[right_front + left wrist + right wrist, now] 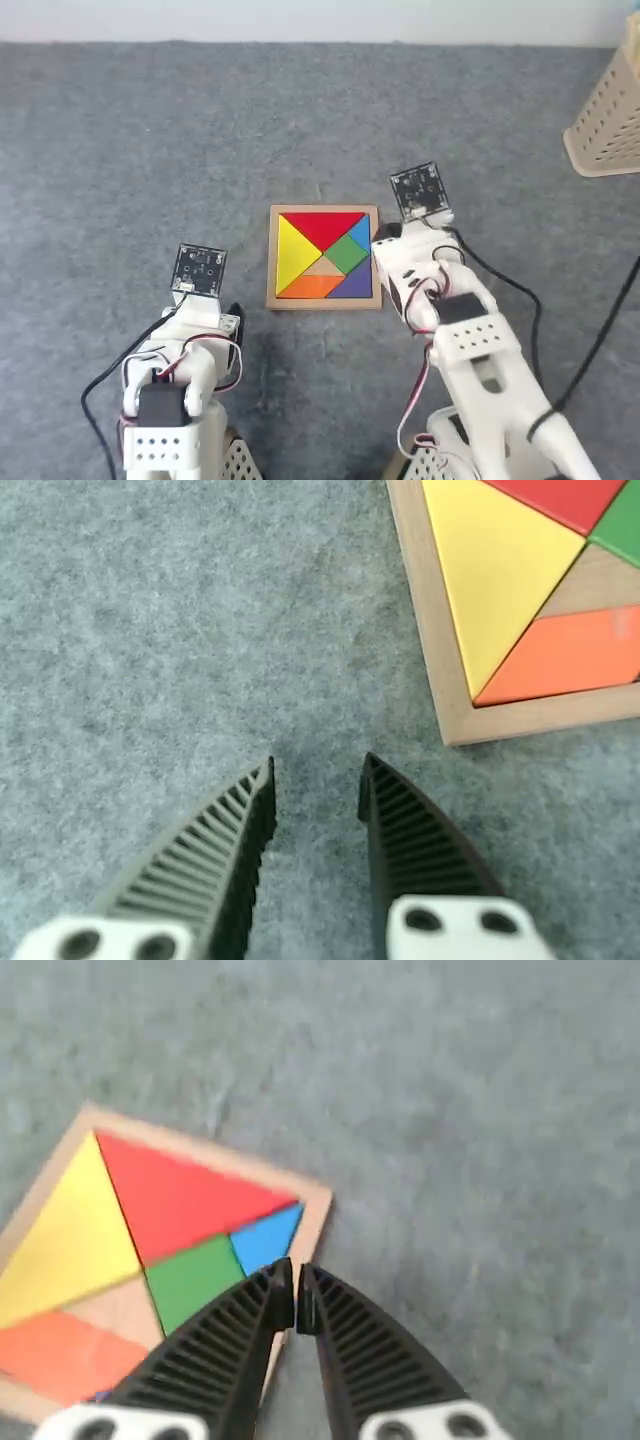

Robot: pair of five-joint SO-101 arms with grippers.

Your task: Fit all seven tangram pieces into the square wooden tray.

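Observation:
The square wooden tray (273, 258) lies mid-table holding a red triangle (322, 226), yellow triangle (293, 252), green square (347, 253), blue triangle (361, 232), tan triangle (323, 267), orange piece (312, 287) and purple triangle (354, 284), all flat inside. My left gripper (318, 770) is open over bare carpet, just off the tray's near-left corner (452, 725). My right gripper (295, 1282) is shut with nothing in it, hovering over the tray's right rim (318, 1210) beside the blue triangle (265, 1240).
Grey carpet covers the table all around the tray. A beige perforated basket (608, 115) stands at the far right edge. Cables (530, 310) trail beside the right arm.

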